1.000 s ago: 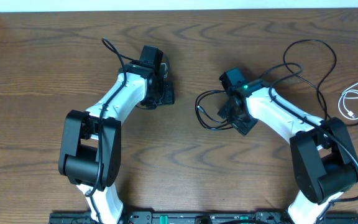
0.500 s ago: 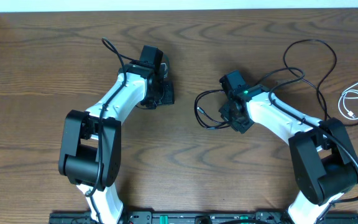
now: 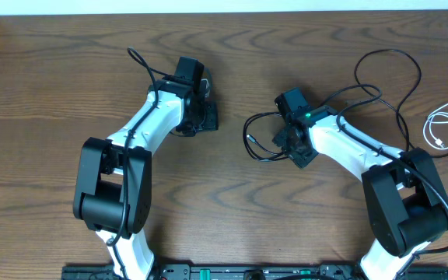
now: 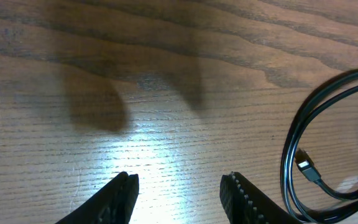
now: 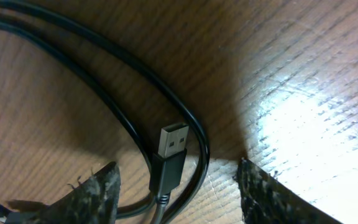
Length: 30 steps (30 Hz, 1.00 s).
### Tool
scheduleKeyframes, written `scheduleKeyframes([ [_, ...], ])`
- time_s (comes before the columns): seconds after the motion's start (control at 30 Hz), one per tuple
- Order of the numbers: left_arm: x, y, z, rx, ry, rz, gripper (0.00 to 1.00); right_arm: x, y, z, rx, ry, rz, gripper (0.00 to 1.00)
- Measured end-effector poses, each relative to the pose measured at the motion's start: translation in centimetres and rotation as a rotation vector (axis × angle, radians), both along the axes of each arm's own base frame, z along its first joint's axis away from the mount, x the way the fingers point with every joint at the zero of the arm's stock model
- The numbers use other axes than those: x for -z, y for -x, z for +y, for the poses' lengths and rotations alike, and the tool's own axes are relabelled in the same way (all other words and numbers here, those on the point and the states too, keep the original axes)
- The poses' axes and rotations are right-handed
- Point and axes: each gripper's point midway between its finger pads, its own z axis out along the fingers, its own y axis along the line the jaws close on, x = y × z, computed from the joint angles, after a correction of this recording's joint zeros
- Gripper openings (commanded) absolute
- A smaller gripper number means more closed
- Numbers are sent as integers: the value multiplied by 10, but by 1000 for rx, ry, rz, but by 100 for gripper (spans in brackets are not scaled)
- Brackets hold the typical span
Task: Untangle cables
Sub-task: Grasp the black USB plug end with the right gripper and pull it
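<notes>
USB plug (image 5: 171, 140) of looped black cable (image 5: 148, 74) lies between the parted right gripper (image 5: 176, 169) fingers

On the desk (image 3: 232, 47), a cable loop (image 3: 246, 138) lies in the middle, between the left end effector (image 3: 202, 118) and the right end effector (image 3: 290, 146). It is apart from the left one and just beside the right one. Its plug (image 5: 169, 149) lies between the right fingers, touching neither. A second cable (image 3: 391, 51) curls behind the right arm (image 3: 348, 148). A third cable (image 3: 434, 120) lies at the far right edge.

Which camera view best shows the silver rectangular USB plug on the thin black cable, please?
Right wrist: the silver rectangular USB plug lies centred between the right gripper's tips. Overhead shows only the black cable's loop; left wrist shows a loop with another, smaller plug.
</notes>
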Motion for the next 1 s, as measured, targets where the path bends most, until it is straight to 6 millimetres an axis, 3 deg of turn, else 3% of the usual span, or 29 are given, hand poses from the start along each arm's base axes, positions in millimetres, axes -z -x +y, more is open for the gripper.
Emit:
scheduleKeyframes([
  [0.1, 0, 0, 0, 0, 0, 0, 48, 0, 1, 3, 4, -2, -1, 63],
  [0.27, 0, 0, 0, 0, 0, 0, 49, 0, 4, 9, 1, -4, -1, 53],
  [0.4, 0, 0, 0, 0, 0, 0, 48, 0, 7, 13, 10, -7, 4, 33],
  [0.63, 0, 0, 0, 0, 0, 0, 48, 1, 8, 12, 19, -5, 8, 15],
  [0.73, 0, 0, 0, 0, 0, 0, 48, 2, 9, 12, 6, -2, 7, 1],
  [1.0, 0, 0, 0, -1, 0, 0, 48, 1, 0, 1, -45, -11, -4, 1],
])
